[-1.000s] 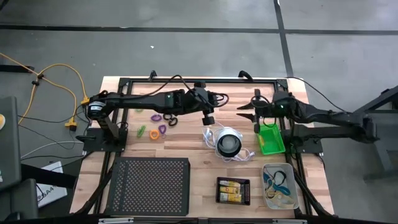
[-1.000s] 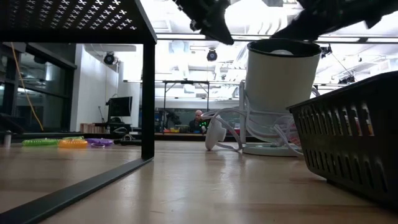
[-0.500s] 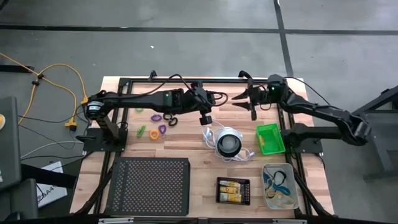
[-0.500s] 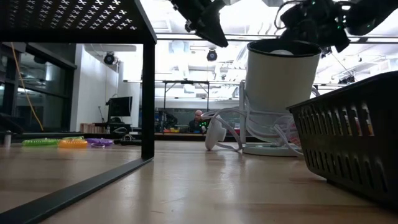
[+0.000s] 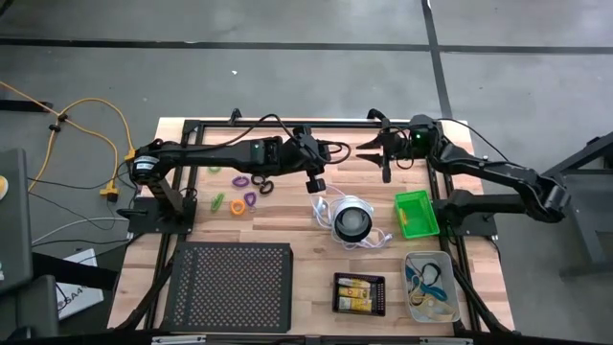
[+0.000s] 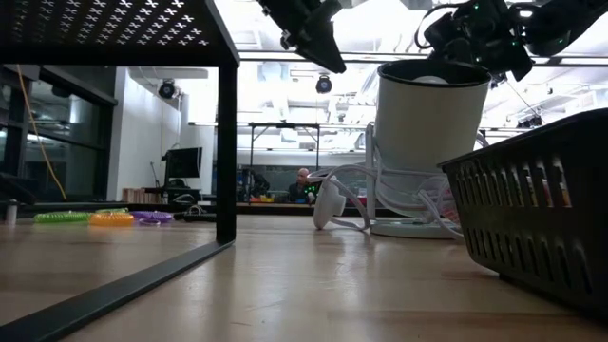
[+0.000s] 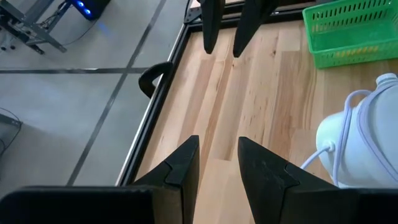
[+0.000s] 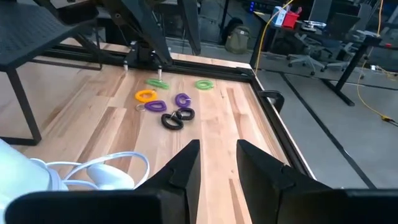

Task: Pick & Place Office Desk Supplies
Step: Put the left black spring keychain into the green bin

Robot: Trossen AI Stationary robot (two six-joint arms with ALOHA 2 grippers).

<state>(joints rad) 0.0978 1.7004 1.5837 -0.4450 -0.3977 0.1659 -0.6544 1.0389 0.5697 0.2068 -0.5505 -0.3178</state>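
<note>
Small loops lie on the table's far left part: green, purple, orange and dark ones, also in the right wrist view. Yellow-and-white packs rest in a black tray. Teal and dark cords lie in a clear tray. My left gripper hovers open over bare wood near the far edge, right of the loops; its wrist view shows nothing between the fingers. My right gripper is open and points at the left gripper from the right, empty in its own view.
A round white-and-black object with a white cord stands mid-table. The green tray sits to its right. A large black perforated stand fills the near left. A black frame rail runs along the far edge.
My right gripper has moved from above the green tray toward the table's far edge and a little left, ending close to my left gripper. The loops, packs and cords have stayed where they were.
</note>
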